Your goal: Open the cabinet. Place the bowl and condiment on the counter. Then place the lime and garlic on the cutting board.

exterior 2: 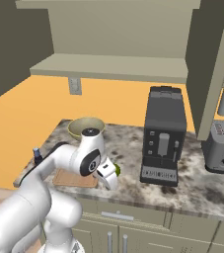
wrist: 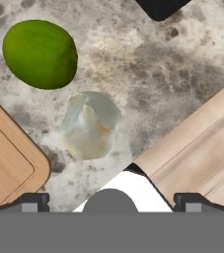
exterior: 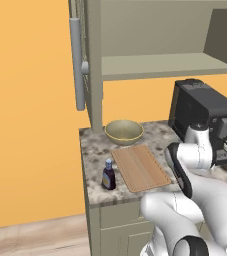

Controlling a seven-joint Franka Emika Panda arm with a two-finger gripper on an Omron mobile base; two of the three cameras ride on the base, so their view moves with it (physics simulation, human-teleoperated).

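Claw (wrist: 111,200) released, empty, poised low over the desk (wrist: 148,64); garlic (wrist: 90,126) lies straight ahead between the fingertips' lines, resting on the stone just beside the cutting board (wrist: 7,153); lime (wrist: 40,53) beyond it, slightly left; garlic judged nearer target.

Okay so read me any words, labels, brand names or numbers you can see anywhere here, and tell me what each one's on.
There is no text here that can be read.
The condiment: its yellowish label is too small and blurred to read.
The coffee machine: grey front panels, no lettering to make out.
The toaster: no marking to be read.
The lime, the garlic and the cutting board: plain, no print.
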